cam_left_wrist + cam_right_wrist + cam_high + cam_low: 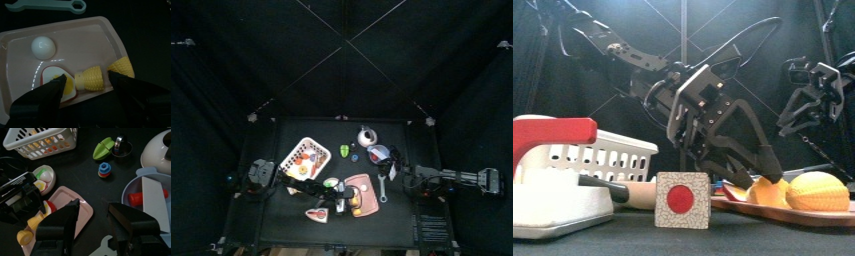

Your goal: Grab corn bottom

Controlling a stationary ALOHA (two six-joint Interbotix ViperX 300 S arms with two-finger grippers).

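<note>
- left wrist view: the left hand [85, 90] is spread wide over a pink tray [100, 35], gripping nothing.
- the corn bottom [91, 78], a yellow cob piece with a pale cut end, lies between its two fingers; whether either finger touches it, i cannot tell.
- the other corn piece [123, 66] lies just past it, a small gap between the two.
- a sliced egg half [55, 76] sits by one fingertip; a whole white egg [43, 46] lies further ahead on the tray.
- a pale green wrench [50, 5] lies on the bench beyond the tray.
- right wrist view: the right hand [100, 218] hangs well apart from the tray, open, empty; a white basket [40, 140] is far ahead of it.
</note>
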